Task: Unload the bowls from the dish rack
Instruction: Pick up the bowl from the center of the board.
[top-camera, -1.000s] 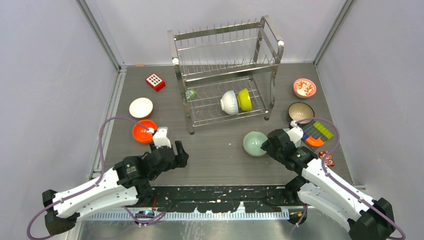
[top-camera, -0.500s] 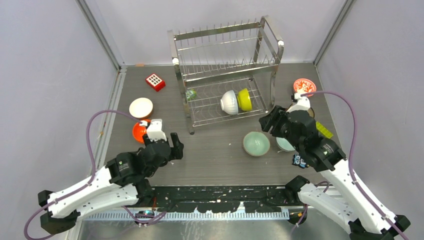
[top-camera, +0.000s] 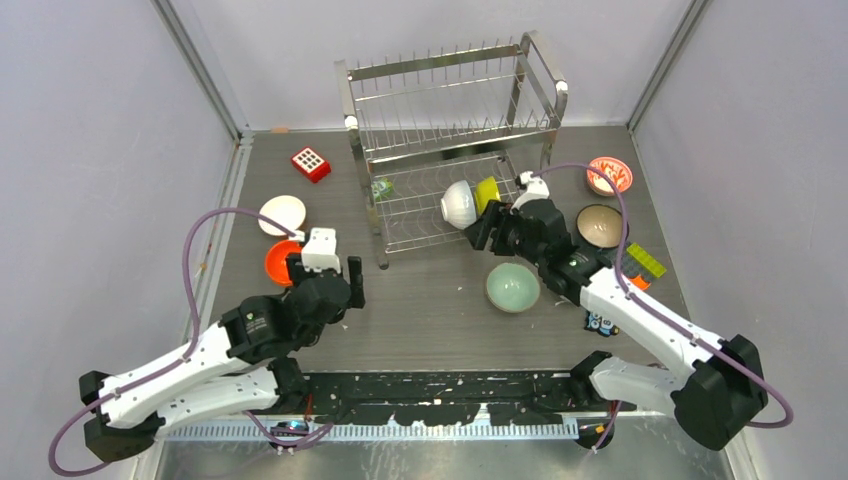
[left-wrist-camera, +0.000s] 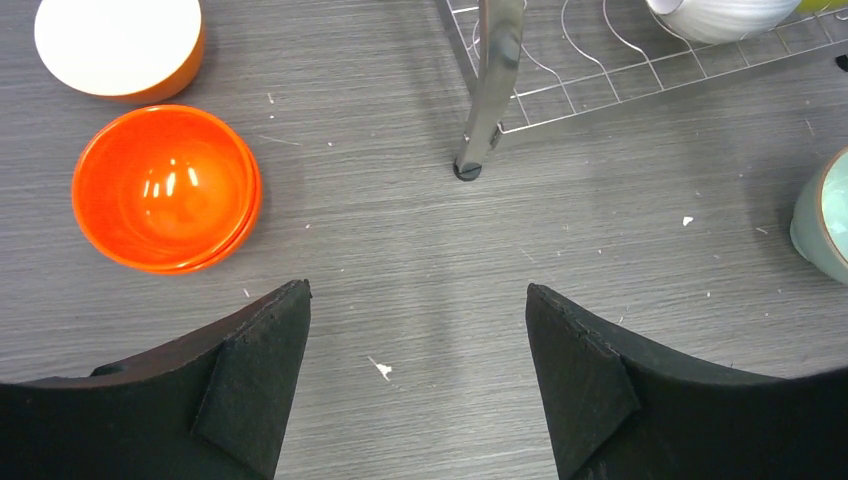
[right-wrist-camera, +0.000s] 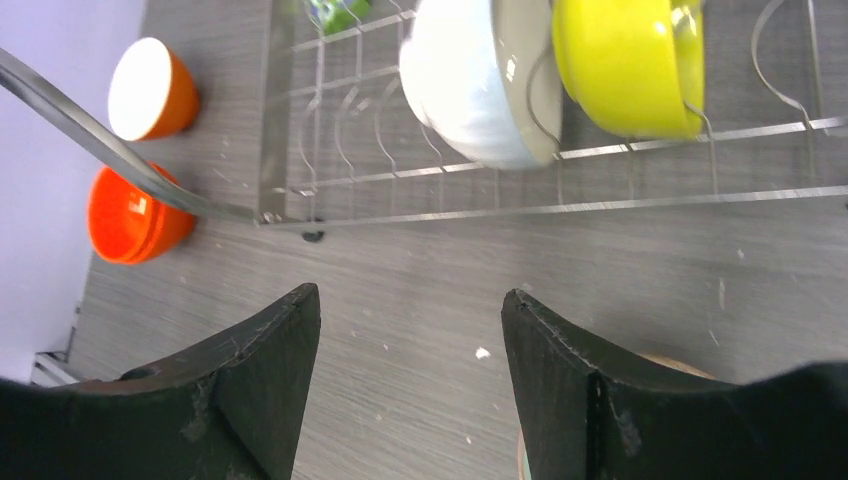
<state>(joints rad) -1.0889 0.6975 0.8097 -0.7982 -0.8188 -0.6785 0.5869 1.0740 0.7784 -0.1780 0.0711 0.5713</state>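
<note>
The steel dish rack (top-camera: 450, 130) stands at the back. On its lower tier a white bowl (top-camera: 458, 203) and a lime-yellow bowl (top-camera: 489, 196) stand on edge; both show in the right wrist view (right-wrist-camera: 470, 80) (right-wrist-camera: 625, 65). My right gripper (top-camera: 487, 226) (right-wrist-camera: 411, 293) is open and empty, just in front of these two bowls. My left gripper (top-camera: 330, 285) (left-wrist-camera: 415, 290) is open and empty over the table, next to an orange bowl (left-wrist-camera: 165, 188). A pale teal bowl (top-camera: 512, 287) sits in front of the rack.
On the table: a white-inside orange bowl (top-camera: 282, 214), a dark brown bowl (top-camera: 601, 225), a red-and-white patterned bowl (top-camera: 609, 175), a red dotted block (top-camera: 311, 163), and toy bricks (top-camera: 645, 262). The rack's front leg (left-wrist-camera: 490, 90) stands ahead of my left gripper.
My right arm has swung left and forward from beside the teal bowl to the rack's lower tier. My left gripper has shifted slightly, staying open.
</note>
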